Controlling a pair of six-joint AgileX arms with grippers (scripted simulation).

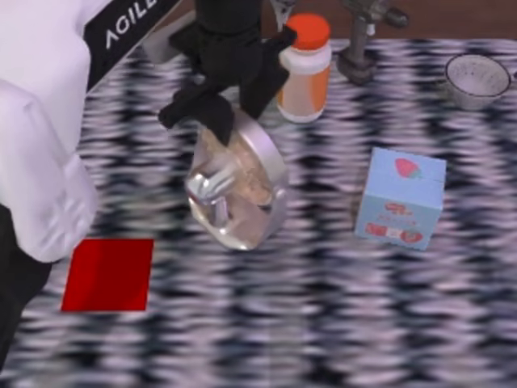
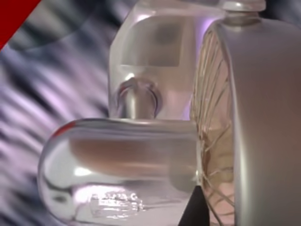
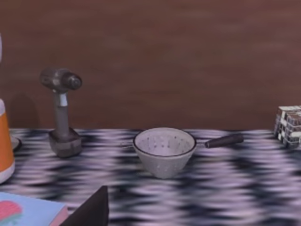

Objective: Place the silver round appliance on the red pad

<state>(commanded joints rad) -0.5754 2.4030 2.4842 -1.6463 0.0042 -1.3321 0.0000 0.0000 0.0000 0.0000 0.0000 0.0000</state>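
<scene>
**Left arm holds the silver disc above the table, red pad lies apart to the left**

In the top view the left gripper (image 1: 216,113) reaches down from the far edge of the table and its dark fingers close on the upper rim of the silver round appliance (image 1: 238,182). The disc is tilted, its speckled beige face and chrome knob turned toward the table's left and front. It appears to be lifted off the patterned tablecloth (image 1: 323,307), though the overhead angle does not make the gap certain.

The red pad (image 1: 108,274) lies flat near the table's front left, well apart from the disc, with nothing on it. The white body of the left arm fills the top-left corner of that view.

The left wrist view is filled by the appliance (image 2: 263,117) at close range: its thick metal rim, the beige face seen edge-on, and the rounded chrome knob jutting out sideways. A corner of the red pad (image 2: 11,14) shows at the frame's edge.

Just behind the disc stands an orange bottle (image 1: 305,69) with a white band. A light blue carton (image 1: 401,198) printed with strawberries stands to the right, and a small speckled bowl (image 1: 477,79) sits at the far right. A grey drill (image 1: 359,36) stands upright at the back.

The right wrist view shows the bowl (image 3: 164,150), the drill (image 3: 61,113), and a mirrored cube (image 3: 289,125), with a dark sliver of the right gripper; whether it is apart or together cannot be told.
</scene>
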